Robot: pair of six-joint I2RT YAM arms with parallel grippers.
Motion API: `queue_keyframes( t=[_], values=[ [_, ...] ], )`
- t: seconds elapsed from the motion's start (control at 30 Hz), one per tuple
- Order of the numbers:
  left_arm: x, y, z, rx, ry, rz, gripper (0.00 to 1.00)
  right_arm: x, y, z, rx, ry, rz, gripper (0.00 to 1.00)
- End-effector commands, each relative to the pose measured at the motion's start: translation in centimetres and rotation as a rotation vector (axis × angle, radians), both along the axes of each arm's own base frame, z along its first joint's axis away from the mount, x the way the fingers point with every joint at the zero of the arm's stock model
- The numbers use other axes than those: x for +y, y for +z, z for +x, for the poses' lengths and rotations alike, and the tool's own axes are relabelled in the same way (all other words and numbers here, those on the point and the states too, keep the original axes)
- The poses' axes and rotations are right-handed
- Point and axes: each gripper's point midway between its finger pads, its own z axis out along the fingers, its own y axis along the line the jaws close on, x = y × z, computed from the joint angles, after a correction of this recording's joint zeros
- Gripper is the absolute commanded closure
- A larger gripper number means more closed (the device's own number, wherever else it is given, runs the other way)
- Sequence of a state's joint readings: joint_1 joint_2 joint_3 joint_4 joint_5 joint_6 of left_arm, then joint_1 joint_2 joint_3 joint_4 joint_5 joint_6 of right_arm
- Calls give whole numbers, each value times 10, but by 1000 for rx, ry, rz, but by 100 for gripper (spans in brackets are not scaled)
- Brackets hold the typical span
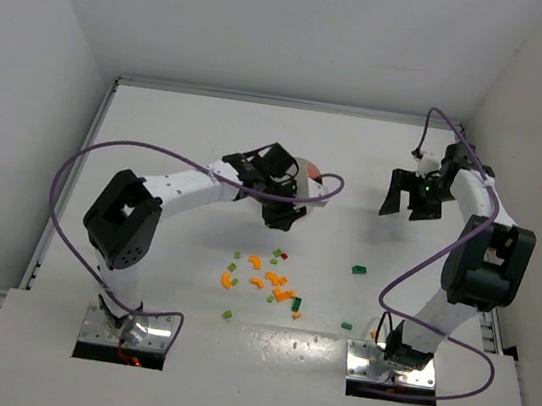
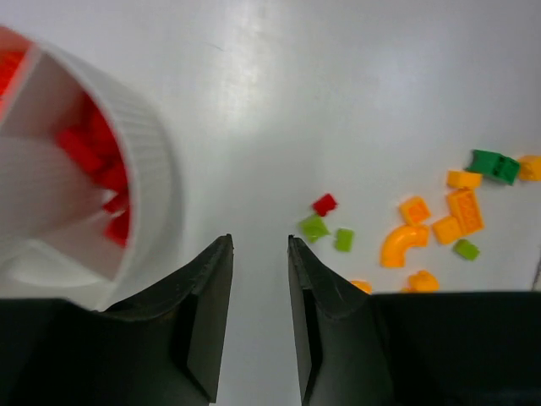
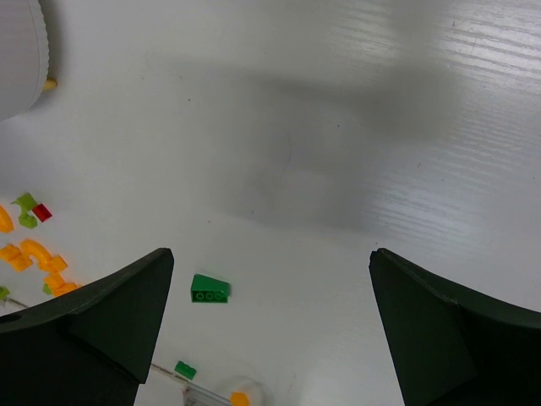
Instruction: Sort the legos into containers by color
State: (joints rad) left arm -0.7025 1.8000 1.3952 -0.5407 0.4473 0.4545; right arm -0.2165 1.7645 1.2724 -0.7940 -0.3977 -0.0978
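The white divided dish (image 1: 307, 174) stands mid-table; in the left wrist view its rim (image 2: 152, 169) is at the left, and one wedge holds red legos (image 2: 93, 156). My left gripper (image 2: 259, 239) hovers just beside the dish over bare table, jaws narrowly open with nothing between them. Loose legos lie to its right: a red one (image 2: 324, 204), light green ones (image 2: 314, 227) and orange ones (image 2: 402, 244). The top view shows this scatter (image 1: 265, 278) in front of the left gripper (image 1: 279, 214). My right gripper (image 3: 270, 254) hangs wide open and empty, high above a dark green lego (image 3: 209, 288).
A smaller green lego (image 3: 185, 370) and an orange one (image 3: 240, 397) lie near the right arm's base (image 1: 395, 362). Purple cables (image 1: 74, 170) loop off both arms. White walls enclose the table on the left, back and right.
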Motion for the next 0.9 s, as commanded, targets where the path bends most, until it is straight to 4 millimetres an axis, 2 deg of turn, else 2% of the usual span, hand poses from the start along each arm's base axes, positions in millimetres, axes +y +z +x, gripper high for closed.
queue_keyframes(
  t=[0.0, 0.23, 0.3, 0.43, 0.6, 0.7, 0.87],
  values=[
    [-10, -15, -39, 75, -52, 12, 61, 2, 7, 10, -44, 18, 10, 0],
    [-24, -50, -45, 146, -44, 49, 58, 2, 7, 10, -44, 18, 10, 0],
    [-32, -53, -47, 129, -59, 44, 58, 2, 10, 10, -53, 18, 8, 0],
    [-34, -63, -49, 122, -91, 60, 58, 1, 7, 8, -42, 15, 1, 0],
    [-33, -82, -47, 127, -99, 90, 58, 1, 10, 8, -51, 15, -1, 0],
    [-33, -82, -47, 122, -106, 91, 58, -1, 10, 8, -49, 13, -9, 0],
    [-26, -96, -55, 124, -135, 126, 58, 0, 10, 5, -49, 13, -9, 0]
  ],
)
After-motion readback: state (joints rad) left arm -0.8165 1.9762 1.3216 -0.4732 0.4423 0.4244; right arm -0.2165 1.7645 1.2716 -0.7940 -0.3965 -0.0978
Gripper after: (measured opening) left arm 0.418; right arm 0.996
